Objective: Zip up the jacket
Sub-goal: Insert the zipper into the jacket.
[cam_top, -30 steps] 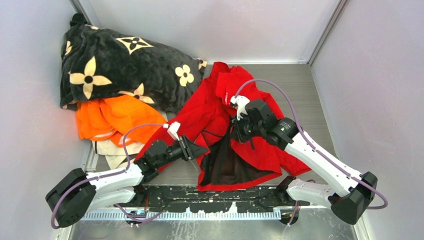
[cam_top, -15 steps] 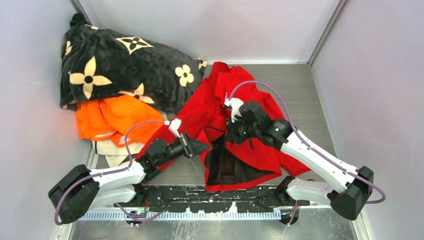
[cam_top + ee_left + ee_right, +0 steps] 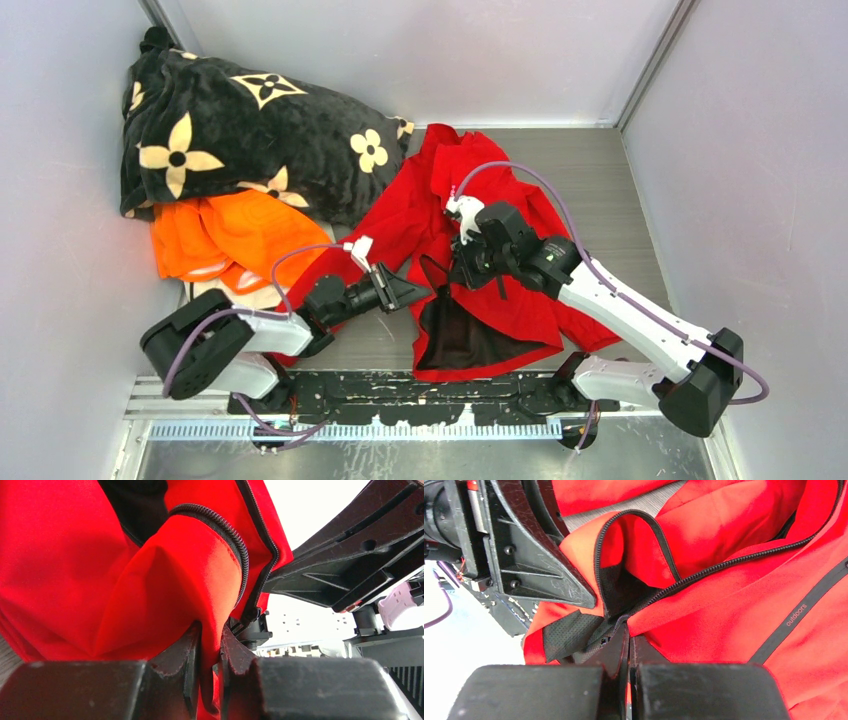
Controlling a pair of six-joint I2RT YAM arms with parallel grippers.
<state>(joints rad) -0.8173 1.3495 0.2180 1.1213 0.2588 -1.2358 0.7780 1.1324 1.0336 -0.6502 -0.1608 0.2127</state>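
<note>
While the left gripper pinches one zipper edge and the right gripper clamps the zipper base, keep both edges taut and aligned; the jacket lies centred on the desk, reaching toward 12 o'clock.

A black blanket printed with cream flowers lies heaped in the tabletop's far left corner. It bulges up against the left wall and spreads toward the middle of the far edge. Against its near side an orange garment is crumpled along the left edge, touching the blanket and partly tucked beneath it. A scrap of pale cream cloth peeks out from under the orange garment's near edge. The tabletop is grey with a wood-like grain, which shows plainly toward the far right corner. Plain pale walls close it in on the left, far and right sides — a shiny metal strip runs along the near edge.
</note>
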